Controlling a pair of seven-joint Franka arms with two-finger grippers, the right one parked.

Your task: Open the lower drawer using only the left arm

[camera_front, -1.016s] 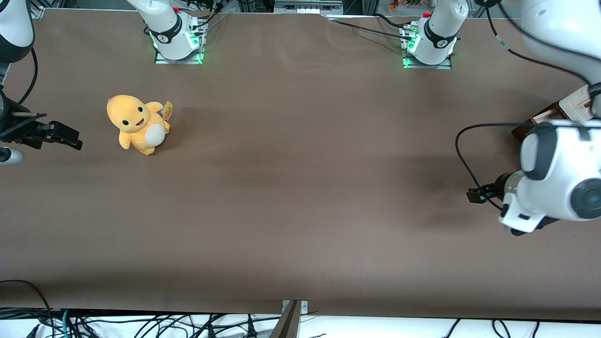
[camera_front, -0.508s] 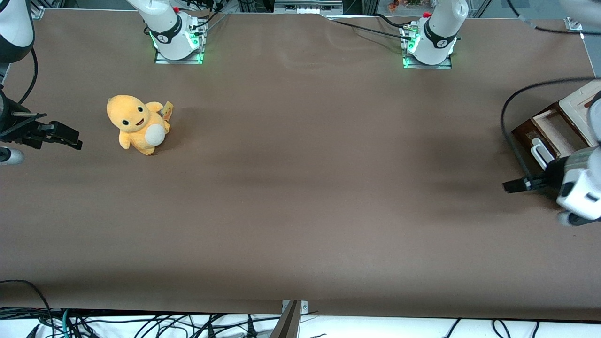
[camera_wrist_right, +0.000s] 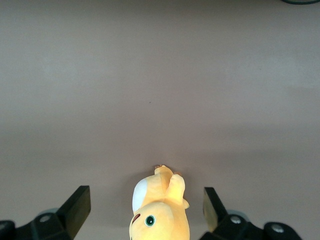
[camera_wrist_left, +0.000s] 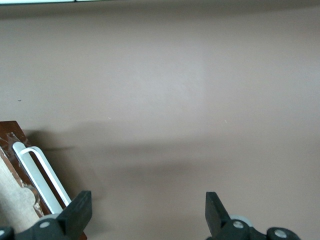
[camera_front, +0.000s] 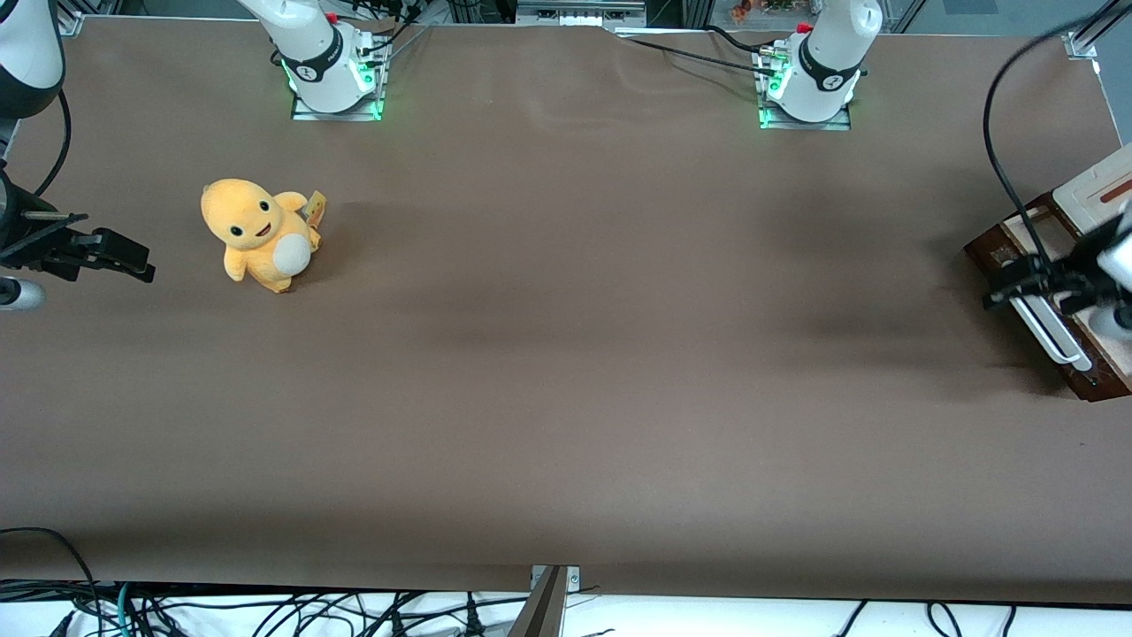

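Lower drawer [camera_front: 1061, 336], a small one with a glossy dark reddish-brown wood front and a long white bar handle [camera_front: 1048, 332], sits at the working arm's end of the brown table [camera_front: 566, 354]. It stands pulled out from under a cream panel with an orange-brown stripe [camera_front: 1101, 190], and a strip of pale beige inside shows between the front and that panel. The black two-finger gripper [camera_front: 1004, 287] of the big white left arm [camera_front: 1116, 257] hangs over the drawer front. In the left wrist view its fingers [camera_wrist_left: 75, 215] are spread wide apart with nothing between them, and the white handle [camera_wrist_left: 42, 177] shows just beside one fingertip; I cannot tell whether they touch. A black cable [camera_front: 999, 133] loops up from the arm. Well apart, toward the parked arm's end, a yellow-orange plush toy with a white belly [camera_front: 256, 234] lies on the table.
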